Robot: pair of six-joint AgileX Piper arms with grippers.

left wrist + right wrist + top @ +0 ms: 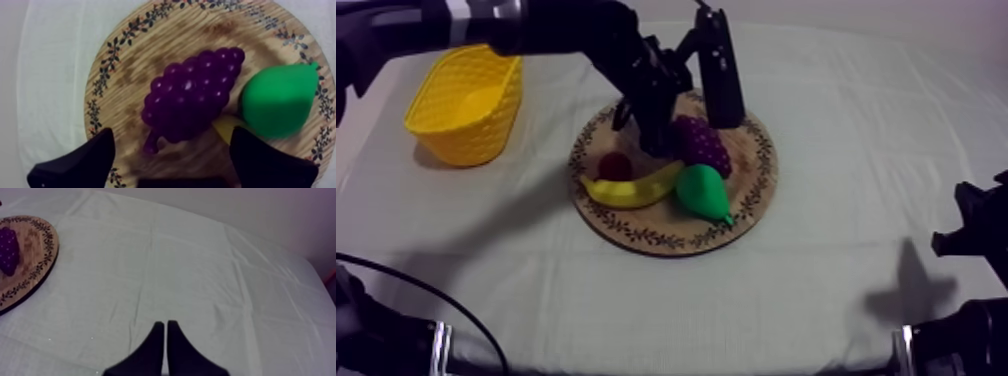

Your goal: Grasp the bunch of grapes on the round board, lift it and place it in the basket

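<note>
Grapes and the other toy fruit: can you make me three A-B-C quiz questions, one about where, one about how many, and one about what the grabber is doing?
1. Where is the bunch of grapes? A on the floor; B on the wooden board; C hanging in the air.
2. How many toy fruits lie on the board? A two; B four; C six.
3. The left gripper is: A open; B shut on the grapes; C shut on nothing.

Answers:
1 B, the grapes rest on the board's wood.
2 B, there are the grapes, a banana, a pear and a small red fruit.
3 A, its fingers stand apart and the grapes lie free on the board.
</note>
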